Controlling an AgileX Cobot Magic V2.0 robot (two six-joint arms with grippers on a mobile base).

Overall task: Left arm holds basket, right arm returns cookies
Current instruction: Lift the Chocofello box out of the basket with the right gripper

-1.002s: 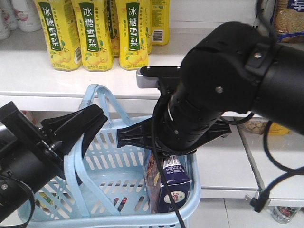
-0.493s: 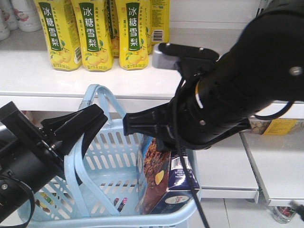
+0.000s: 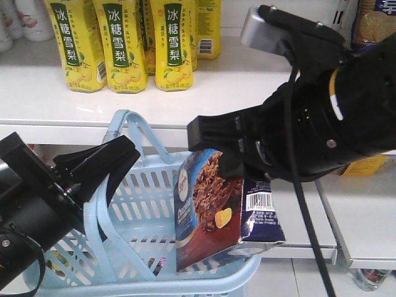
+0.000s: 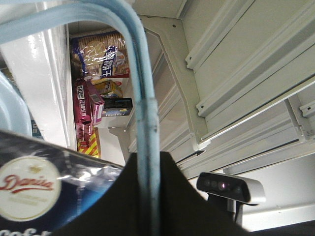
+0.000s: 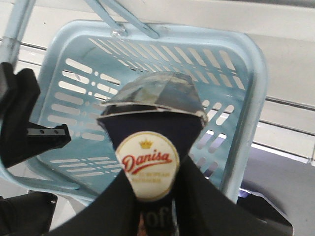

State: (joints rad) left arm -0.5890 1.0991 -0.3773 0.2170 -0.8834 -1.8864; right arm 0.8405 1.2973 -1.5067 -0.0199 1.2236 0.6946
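- Gripping a hoop handle of the basket (image 3: 142, 235), the left gripper (image 3: 102, 167) sits at the front left, its two fingers pressed onto the light blue bar.
- To its right, the right gripper (image 3: 232, 164) pinches the top of the cookies (image 3: 210, 210); the navy box hangs tilted over the basket's right side.
- Farther back, yellow drink cartons stand on the white shelf (image 3: 241, 93).
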